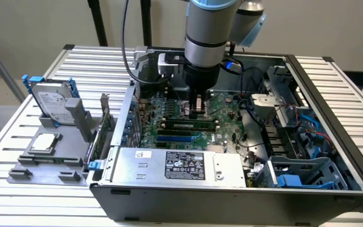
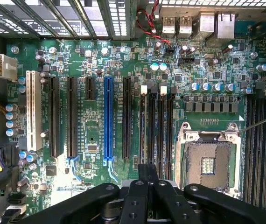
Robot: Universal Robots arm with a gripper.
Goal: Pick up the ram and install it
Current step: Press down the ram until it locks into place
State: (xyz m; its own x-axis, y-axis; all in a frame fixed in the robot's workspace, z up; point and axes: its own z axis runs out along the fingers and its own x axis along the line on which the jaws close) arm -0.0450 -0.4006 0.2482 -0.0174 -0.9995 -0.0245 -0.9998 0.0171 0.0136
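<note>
Motherboard [image 1: 222, 106], green ram [image 1: 188, 125] seated in slot

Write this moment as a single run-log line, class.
gripper: shut, over motherboard | ram: at memory slots, inside case | grip on ram: unclear

We see a ribbed metal table [image 1: 345, 90] carrying an open computer case [image 1: 232, 201]. Beside it sits a grey tray [image 1: 55, 158] holding a hard drive [image 1: 50, 100].

Workshop: opened computer case [image 1: 232, 189] on slatted bench [image 1: 17, 142]
</note>
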